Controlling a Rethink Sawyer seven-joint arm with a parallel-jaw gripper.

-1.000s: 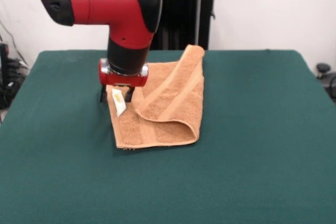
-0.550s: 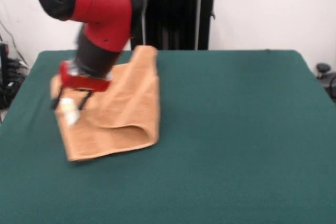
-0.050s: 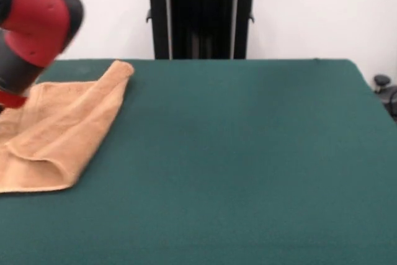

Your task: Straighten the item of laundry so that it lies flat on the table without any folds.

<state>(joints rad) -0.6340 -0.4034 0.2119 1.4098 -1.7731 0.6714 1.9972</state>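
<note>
The item of laundry (image 3: 62, 130), an orange-tan terry towel, lies at the far left of the table (image 3: 248, 153), folded over on itself with a rounded fold along its near edge. One corner reaches up toward the back edge, and its left part runs out of the picture. The red and black arm (image 3: 31, 23) leans over the towel's left end at the picture's left edge. Only the wrist shows; the gripper itself is beyond the left edge, so its hold on the towel is hidden.
A black pedestal frame (image 3: 201, 13) stands behind the table's back edge at centre. Dark green cloth covers the table from the towel to the right edge. A small black object (image 3: 381, 82) sits off the table's right side.
The arm has swept left across the table, dragging the towel from the middle to the far left edge. The gripper has passed out of the picture.
</note>
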